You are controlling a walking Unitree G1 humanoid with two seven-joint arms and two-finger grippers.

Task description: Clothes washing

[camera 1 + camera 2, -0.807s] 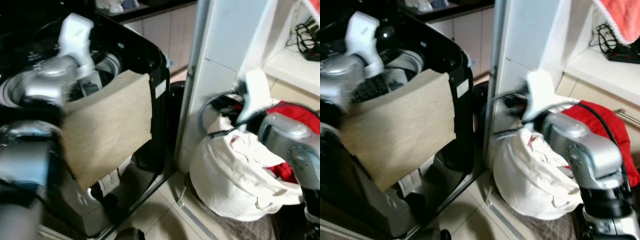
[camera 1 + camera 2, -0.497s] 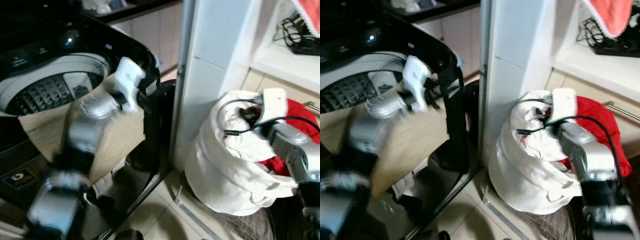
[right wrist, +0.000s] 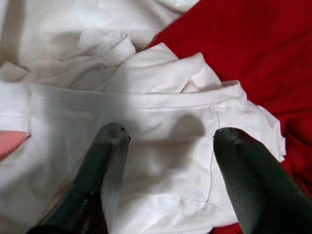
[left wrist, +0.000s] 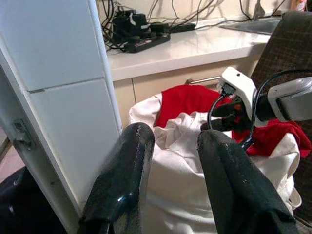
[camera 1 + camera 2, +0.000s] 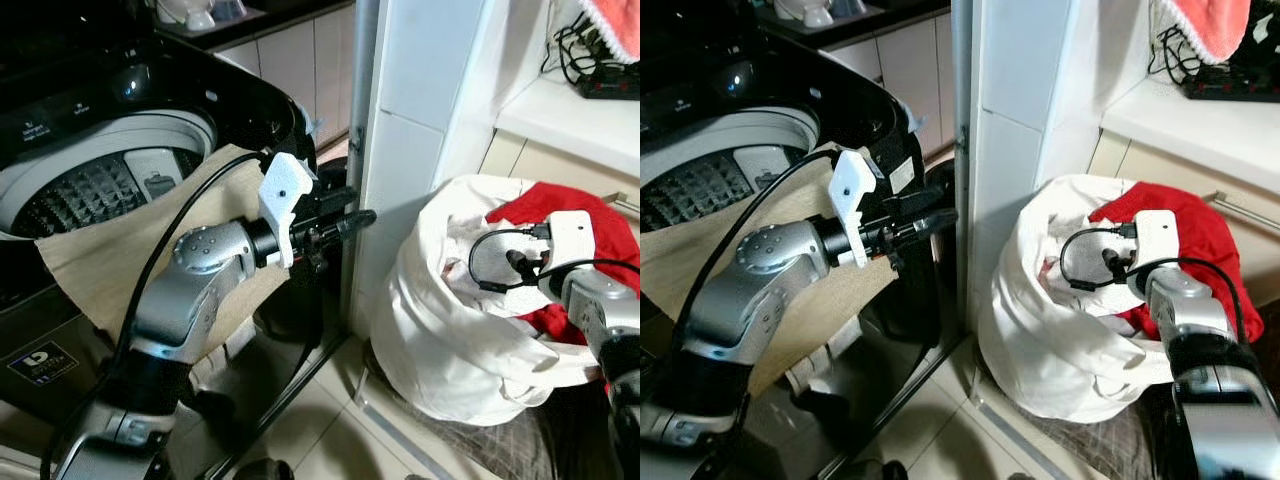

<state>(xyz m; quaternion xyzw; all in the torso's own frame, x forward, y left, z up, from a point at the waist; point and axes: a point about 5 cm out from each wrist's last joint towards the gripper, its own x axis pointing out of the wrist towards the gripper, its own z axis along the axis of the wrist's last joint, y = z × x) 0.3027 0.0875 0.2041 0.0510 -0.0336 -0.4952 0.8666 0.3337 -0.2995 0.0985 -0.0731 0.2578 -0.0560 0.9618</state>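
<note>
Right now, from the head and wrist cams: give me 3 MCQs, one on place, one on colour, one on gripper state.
1. Where does the right gripper hang?
A. over the white clothes in the laundry bag
B. inside the washer drum
C. on the counter

2. What colour is the garment beside the white clothes?
A. blue
B. red
C. green

3. How are the left gripper fingers?
A. shut on a cloth
B. open, holding nothing
C. shut on a cable

Key: 1 A, its wrist view looks down on white fabric in the laundry bag; 2 B, red cloth shows at the bag's top; 3 B, a gap shows between both fingers.
</note>
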